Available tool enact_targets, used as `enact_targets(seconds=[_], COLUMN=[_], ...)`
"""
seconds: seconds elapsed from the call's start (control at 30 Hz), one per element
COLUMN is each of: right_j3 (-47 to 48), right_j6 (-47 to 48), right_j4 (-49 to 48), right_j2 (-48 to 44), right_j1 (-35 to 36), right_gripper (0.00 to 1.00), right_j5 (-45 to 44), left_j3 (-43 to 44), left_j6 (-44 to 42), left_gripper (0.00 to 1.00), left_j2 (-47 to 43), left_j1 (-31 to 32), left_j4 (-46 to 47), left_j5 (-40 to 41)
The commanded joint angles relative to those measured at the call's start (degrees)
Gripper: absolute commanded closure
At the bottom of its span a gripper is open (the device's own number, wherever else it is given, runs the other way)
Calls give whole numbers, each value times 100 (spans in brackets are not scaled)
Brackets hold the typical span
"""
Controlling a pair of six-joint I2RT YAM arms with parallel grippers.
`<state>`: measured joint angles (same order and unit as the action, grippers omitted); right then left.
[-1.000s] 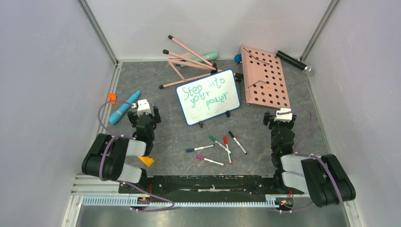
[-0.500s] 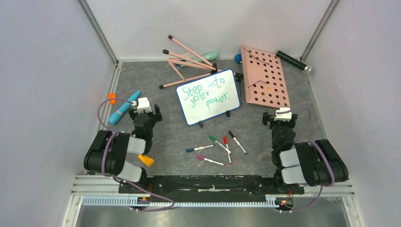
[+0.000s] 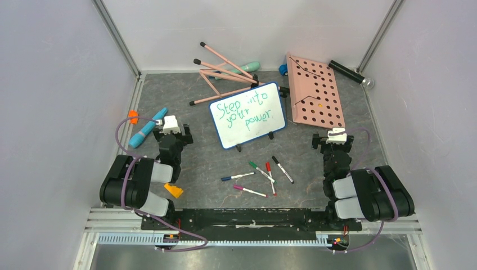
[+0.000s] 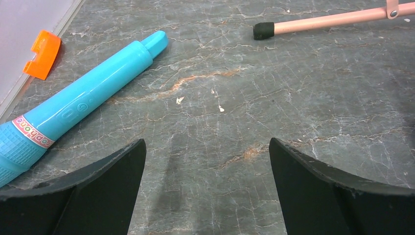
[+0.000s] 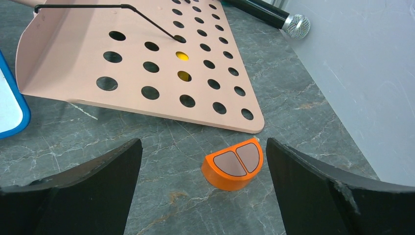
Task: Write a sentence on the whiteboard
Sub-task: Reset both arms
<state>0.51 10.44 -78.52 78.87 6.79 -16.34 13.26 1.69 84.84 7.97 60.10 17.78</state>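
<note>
The whiteboard (image 3: 247,115), white with a blue frame and small black feet, lies at the table's middle back. The sentence (image 3: 245,113) is on it in green marker: "Step into your power", in three lines. The board's blue corner shows at the left edge of the right wrist view (image 5: 22,115). My left gripper (image 3: 169,127) is open and empty over bare table (image 4: 205,147), left of the board. My right gripper (image 3: 336,136) is open and empty (image 5: 203,147), right of the board. Several markers (image 3: 260,173) lie loose in front of the board.
A pink board with round holes (image 3: 315,93) lies right of the whiteboard. Pink sticks (image 3: 225,73) lie behind it. A teal tube (image 4: 93,90) and an orange clip (image 4: 43,54) lie at the left. An orange half-round block (image 5: 234,164) lies on the table just ahead of my right fingers. A black microphone (image 3: 351,73) lies back right.
Both grippers have barely moved. The whiteboard and the markers have not moved.
</note>
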Motion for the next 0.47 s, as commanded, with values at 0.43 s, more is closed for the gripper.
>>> enact_targets(seconds=[0.43], right_j3=[-544], right_j6=[46], right_j4=[-287], right_j2=[11], right_j1=[-21], right_gripper=[2], right_j5=[41], left_j3=[164], left_j6=[-161], left_gripper=[0], left_j2=[-23], left_j1=[-76], left_j4=[168], left_j5=[-161])
